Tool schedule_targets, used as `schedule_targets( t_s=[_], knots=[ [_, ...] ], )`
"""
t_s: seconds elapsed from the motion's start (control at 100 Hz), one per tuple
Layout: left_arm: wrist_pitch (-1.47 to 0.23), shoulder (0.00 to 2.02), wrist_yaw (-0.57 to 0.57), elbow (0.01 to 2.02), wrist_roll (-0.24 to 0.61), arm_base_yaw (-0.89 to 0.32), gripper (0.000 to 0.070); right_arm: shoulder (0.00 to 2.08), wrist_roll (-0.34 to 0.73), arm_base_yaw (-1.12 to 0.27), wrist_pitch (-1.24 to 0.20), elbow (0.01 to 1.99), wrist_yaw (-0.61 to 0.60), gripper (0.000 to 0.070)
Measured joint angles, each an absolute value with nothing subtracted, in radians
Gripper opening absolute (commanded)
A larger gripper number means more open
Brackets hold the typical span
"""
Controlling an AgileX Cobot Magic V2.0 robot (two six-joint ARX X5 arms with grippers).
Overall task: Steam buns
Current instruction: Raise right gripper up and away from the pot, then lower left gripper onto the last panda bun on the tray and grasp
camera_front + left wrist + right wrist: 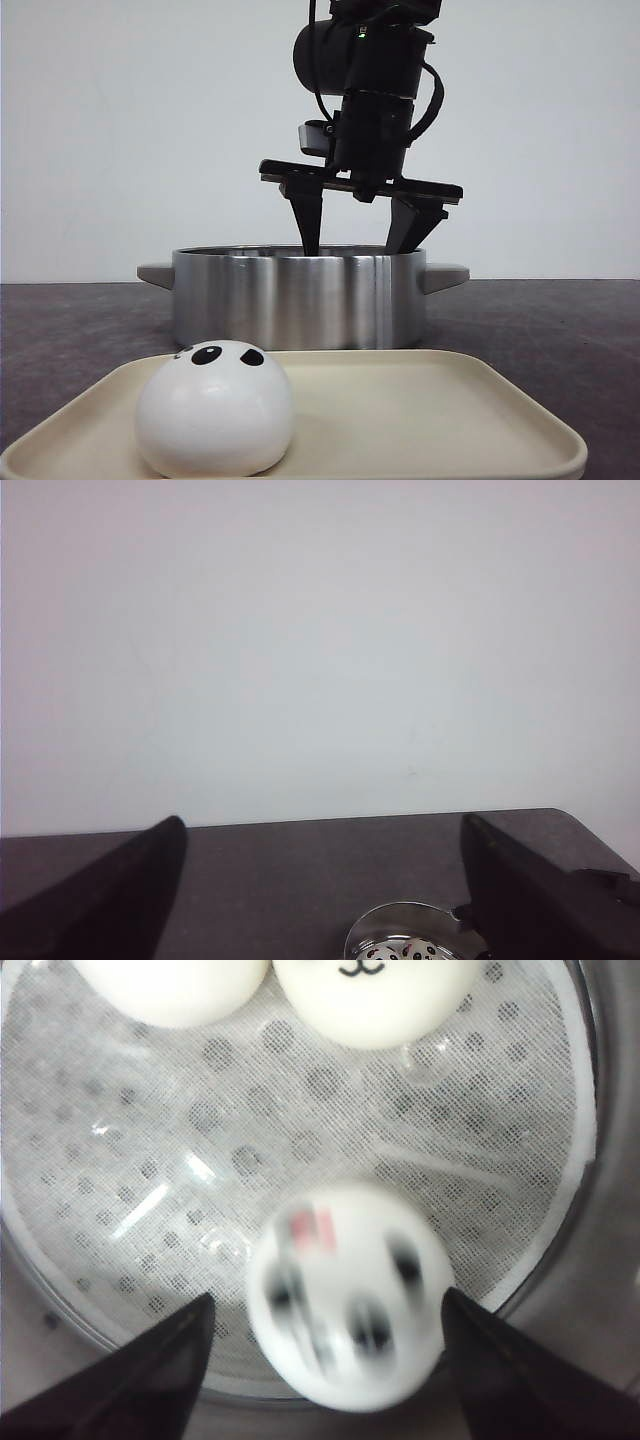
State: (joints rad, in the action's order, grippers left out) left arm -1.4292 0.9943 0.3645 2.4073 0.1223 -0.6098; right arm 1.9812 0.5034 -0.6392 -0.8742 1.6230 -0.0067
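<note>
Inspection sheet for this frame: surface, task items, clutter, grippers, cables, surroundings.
Surface: dark table, bare where visible.
Task items: one panda bun on the cream tray; steel pot behind it; inside, on the perforated liner, three buns: blurred bun between the right fingers, two more further in.
Clutter: nothing seen.
Grippers: right gripper open, fingertips inside the pot; left gripper open, holding nothing.
Cables: black cable looped beside the right wrist.
Surroundings: plain white wall.
</note>
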Motion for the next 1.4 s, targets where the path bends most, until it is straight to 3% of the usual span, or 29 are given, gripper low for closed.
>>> schedule_targets(
  t_s=[0.3,0.45,0.64,0.89,1.02,1.18,1.29,1.4],
  knots=[
    [-1.429,0.993,0.355,2.396,0.147,-0.61,0.051,1.974,0.481,-0.638,-0.867,1.734,0.0,0.047],
    [-1.429,0.987,0.221,2.295,0.214,-0.61,0.0509,1.89,0.421,-0.64,-0.863,1.85,0.004,0.047],
    [-1.429,0.988,0.014,2.043,0.28,-0.61,0.0509,1.631,0.334,-0.682,-0.866,1.863,0.079,0.047],
    [-1.43,0.979,0.004,1.594,0.312,-0.61,0.051,1.265,0.189,-0.749,-1.004,1.864,0.271,0.047],
    [-1.419,0.974,-0.025,1.385,0.335,-0.611,0.0509,1.098,0.171,-0.754,-1.099,1.866,0.297,0.047],
    [-1.103,0.954,-0.212,1.166,0.442,-0.656,0.0509,0.957,0.16,-0.754,-1.149,1.87,0.339,0.047],
    [-0.915,0.977,-0.227,1.061,0.534,-0.719,0.0509,0.905,0.155,-0.754,-1.185,1.871,0.346,0.047],
    [-0.893,1.037,-0.201,0.994,0.585,-0.789,0.051,0.871,0.154,-0.754,-1.257,1.871,0.389,0.047]
  ],
)
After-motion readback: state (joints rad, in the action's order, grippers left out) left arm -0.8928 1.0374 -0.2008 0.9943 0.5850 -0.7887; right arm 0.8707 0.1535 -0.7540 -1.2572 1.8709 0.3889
